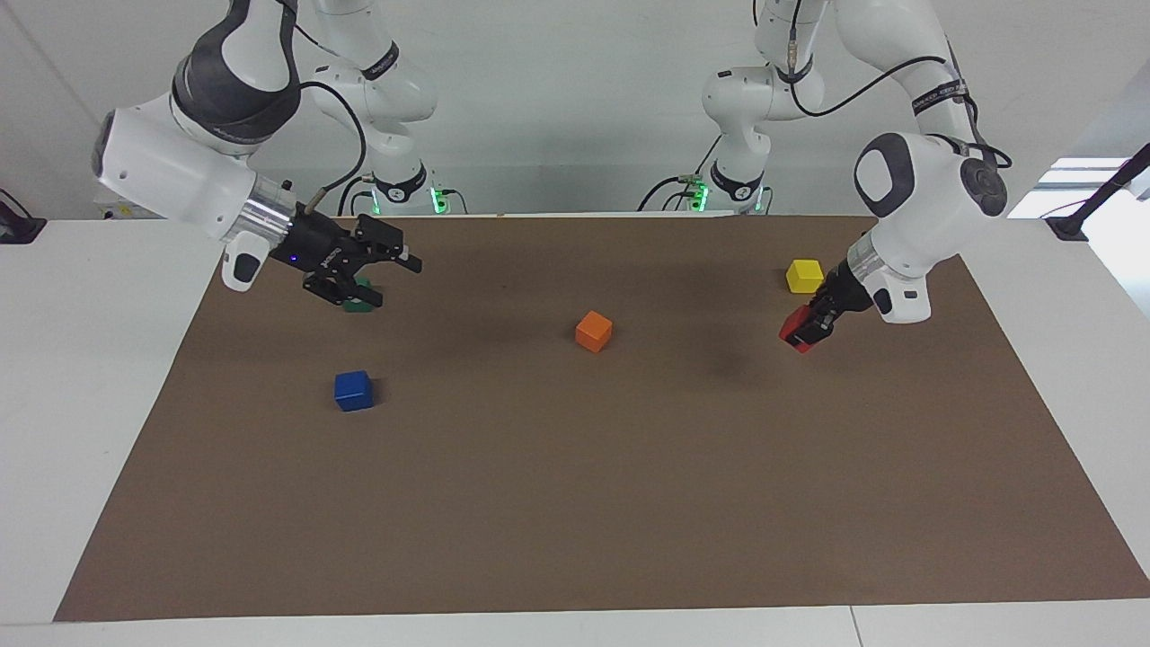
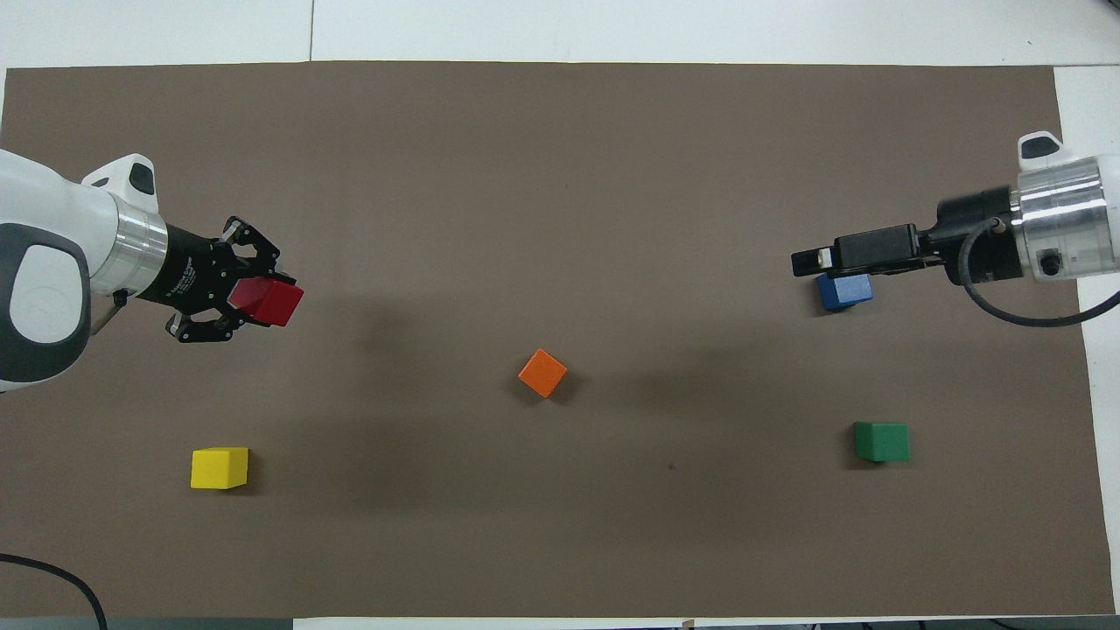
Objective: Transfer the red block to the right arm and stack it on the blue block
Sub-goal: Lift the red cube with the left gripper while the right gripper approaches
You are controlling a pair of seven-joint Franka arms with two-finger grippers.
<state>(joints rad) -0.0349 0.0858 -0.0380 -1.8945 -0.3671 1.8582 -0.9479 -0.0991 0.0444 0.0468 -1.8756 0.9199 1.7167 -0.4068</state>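
A: Facing view first. Left gripper [image 1: 806,331] is clamped on the red block [image 1: 794,327] and holds it tilted in the air over the brown mat [image 1: 575,503], just off the yellow block [image 1: 804,275], which sits nearer the robots at the left arm's end.

B: And the right gripper [image 1: 386,274]?

A: Fingers spread apart, nothing between them, raised near the blue block. Blue block [image 1: 353,390] lies flat on the mat, farther from the robots than the green one, clear of the claw. Orange block [image 1: 594,331] sits alone mid-mat, between the two grippers but low; open air above it.

B: Edges?

A: The whole strip of mat farthest from the robots is bare to its edge.

B: Overhead view.

A: Left gripper [image 2: 254,297] comes in from the mat's side edge, red block [image 2: 268,302] sticking out past its fingertips. Yellow block [image 2: 220,467] nearer the robots, well apart. Right gripper [image 2: 818,260] reaches in from the other side edge and overlaps the blue block [image 2: 845,290] in this view. Green block [image 2: 882,441] is nearer the robots. Orange block [image 2: 542,373] is central, turned diagonal to the mat's edges [image 2: 560,131], with wide bare mat all round it.
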